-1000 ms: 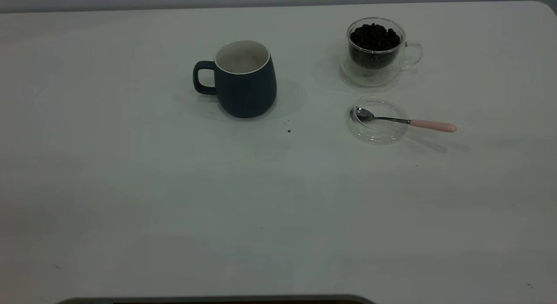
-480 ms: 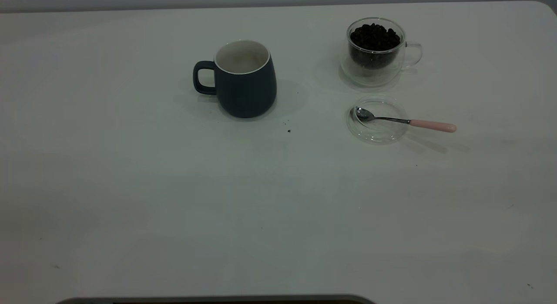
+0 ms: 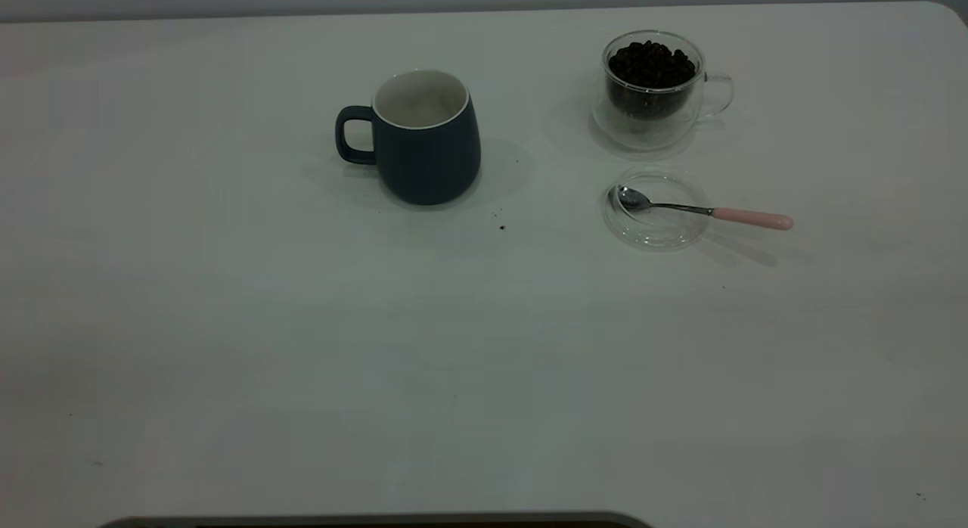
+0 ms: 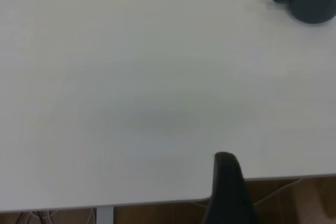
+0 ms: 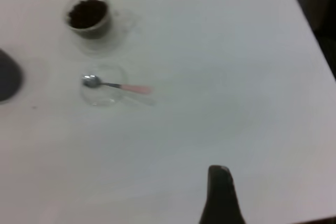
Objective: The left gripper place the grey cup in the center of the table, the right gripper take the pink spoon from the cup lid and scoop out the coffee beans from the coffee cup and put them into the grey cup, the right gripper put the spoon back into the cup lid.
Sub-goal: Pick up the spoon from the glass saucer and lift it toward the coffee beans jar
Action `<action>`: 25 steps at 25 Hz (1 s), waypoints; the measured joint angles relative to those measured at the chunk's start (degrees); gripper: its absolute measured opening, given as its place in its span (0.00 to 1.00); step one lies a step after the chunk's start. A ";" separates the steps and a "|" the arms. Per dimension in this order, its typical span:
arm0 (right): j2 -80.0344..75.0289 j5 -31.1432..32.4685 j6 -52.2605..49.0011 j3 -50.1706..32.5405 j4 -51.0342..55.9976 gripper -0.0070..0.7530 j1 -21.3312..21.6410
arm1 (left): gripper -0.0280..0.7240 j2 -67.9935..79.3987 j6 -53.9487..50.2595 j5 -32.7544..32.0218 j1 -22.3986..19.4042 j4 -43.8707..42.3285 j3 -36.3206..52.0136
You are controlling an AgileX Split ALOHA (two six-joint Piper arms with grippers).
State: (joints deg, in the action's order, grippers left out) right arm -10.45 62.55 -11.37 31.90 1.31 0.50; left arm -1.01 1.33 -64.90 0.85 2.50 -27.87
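Neither arm shows in the exterior view. Each wrist view shows one dark finger, the left gripper [image 4: 227, 182] over the table [image 3: 227, 324] edge and the right gripper [image 5: 219, 192] over the table top; whether the fingers are open cannot be told. The grey cup [image 3: 423, 138] stands upper centre. The coffee cup [image 3: 654, 89] with coffee beans [image 3: 650, 65] stands upper right, the pink spoon [image 3: 703, 210] resting in the cup lid [image 3: 656, 237] just below.

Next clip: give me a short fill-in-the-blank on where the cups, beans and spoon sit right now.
1. The pink spoon has its bowl resting in the ____.
2. The coffee beans fill the clear ____ cup.
3. The grey cup stands upright with its handle turned away from the ____ cup.
4. Inside, the grey cup holds ____ beans.

Missing words: cup lid; coffee; coffee; no
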 joint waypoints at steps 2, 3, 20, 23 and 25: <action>-7.28 -0.65 1.22 3.98 0.78 0.80 0.00 | 0.79 0.00 0.00 0.00 0.00 0.00 0.00; -11.83 -0.65 1.85 6.23 1.31 0.80 0.00 | 0.79 0.00 0.00 0.00 0.00 0.00 0.00; -65.39 -11.29 12.71 17.96 25.65 0.80 1.58 | 0.79 0.00 -0.08 0.00 0.00 0.00 0.00; -70.17 -11.18 18.06 17.96 31.46 0.80 5.82 | 0.79 0.00 -0.08 0.00 0.00 0.00 0.00; -73.00 -10.38 23.01 17.98 35.52 0.80 9.05 | 0.79 0.00 -0.08 0.00 0.00 0.00 0.00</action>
State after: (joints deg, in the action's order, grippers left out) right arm -83.44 52.17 11.64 49.88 36.84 9.55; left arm -1.01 1.25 -64.90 0.85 2.50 -27.87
